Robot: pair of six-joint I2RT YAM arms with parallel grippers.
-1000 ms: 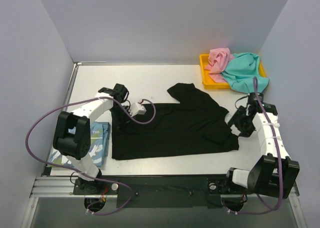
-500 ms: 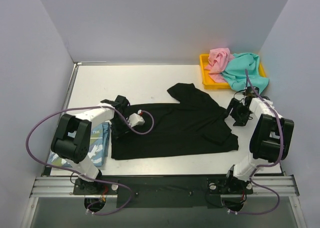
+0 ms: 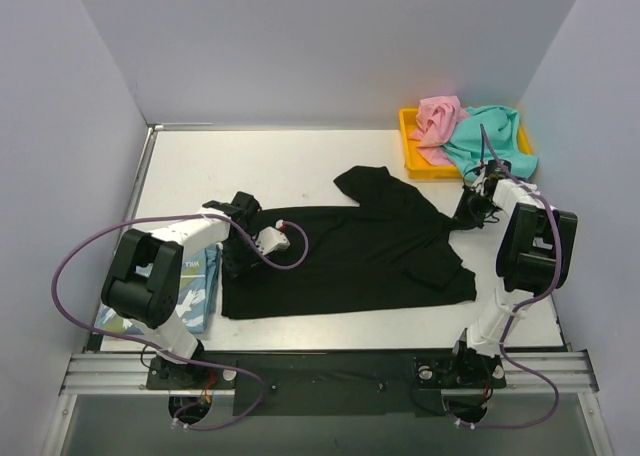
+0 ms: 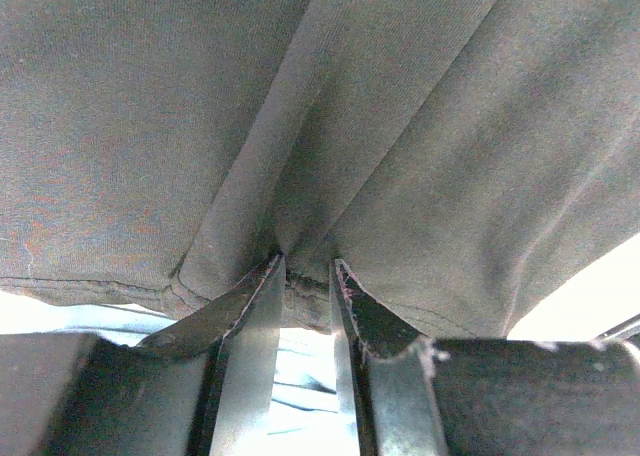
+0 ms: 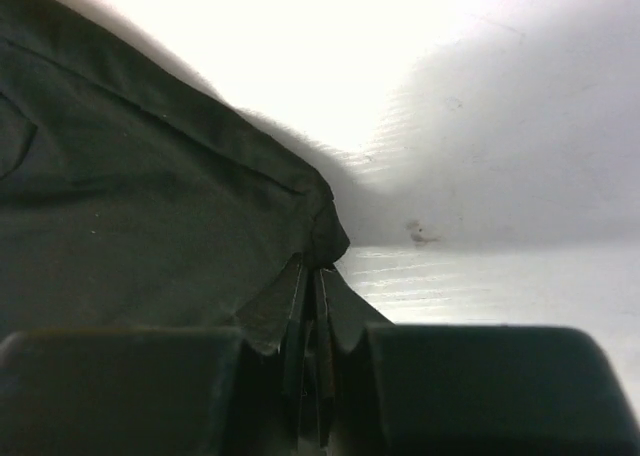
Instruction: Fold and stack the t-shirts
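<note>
The black t-shirt (image 3: 350, 256) lies spread flat mid-table, one sleeve angled toward the far side. My left gripper (image 3: 232, 260) is at its left edge. In the left wrist view the gripper (image 4: 308, 268) is part open at the shirt's hem (image 4: 300, 286), which it does not yet grip. My right gripper (image 3: 466, 216) is at the shirt's right edge, and in the right wrist view it (image 5: 312, 268) is shut on a puckered corner of black cloth (image 5: 325, 226). A folded light blue t-shirt (image 3: 197, 286) lies under the left arm. The pink t-shirt (image 3: 438, 119) and teal t-shirt (image 3: 490, 141) are heaped at the far right.
The pink and teal shirts sit in a yellow tray (image 3: 408, 136) in the far right corner, and the teal one spills over its near edge. Grey walls close in on the left, far and right sides. Purple cables loop off both arms.
My right arm swung down and away from me, moved its gripper to the shirt's right edge and shut it there. The left gripper slid slightly nearer along the left edge and stayed part open.
</note>
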